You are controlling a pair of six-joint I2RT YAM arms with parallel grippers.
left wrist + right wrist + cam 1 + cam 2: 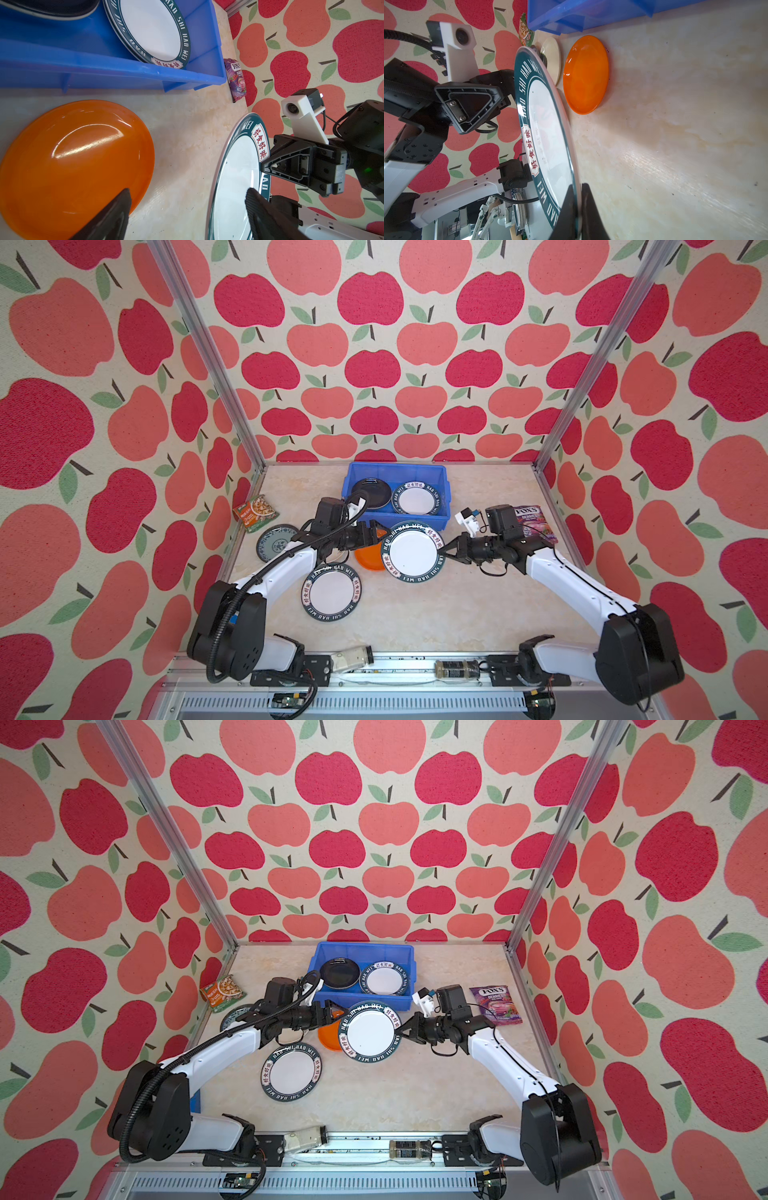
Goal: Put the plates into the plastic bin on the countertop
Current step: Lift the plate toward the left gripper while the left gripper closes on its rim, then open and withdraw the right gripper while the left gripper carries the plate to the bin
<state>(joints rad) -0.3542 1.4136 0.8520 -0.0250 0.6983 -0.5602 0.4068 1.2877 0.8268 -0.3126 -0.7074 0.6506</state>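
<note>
Now green-rimmed plate aloft, right jaws clamped on rim; left jaws wide, straddling opposite rim.

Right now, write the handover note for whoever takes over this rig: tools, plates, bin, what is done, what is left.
Tools: right tool shut on the rim of the held green-rimmed plate, clear of the countertop in front of the blue bin. The left tool is open, jaws either side of that plate's opposite rim, not gripping.
Done: black plate and binned green-rimmed plate lie in the bin.
Left: the held plate, then the orange plate, loose green-rimmed plate, blue-patterned plate and cream plate, all on the countertop.
</note>
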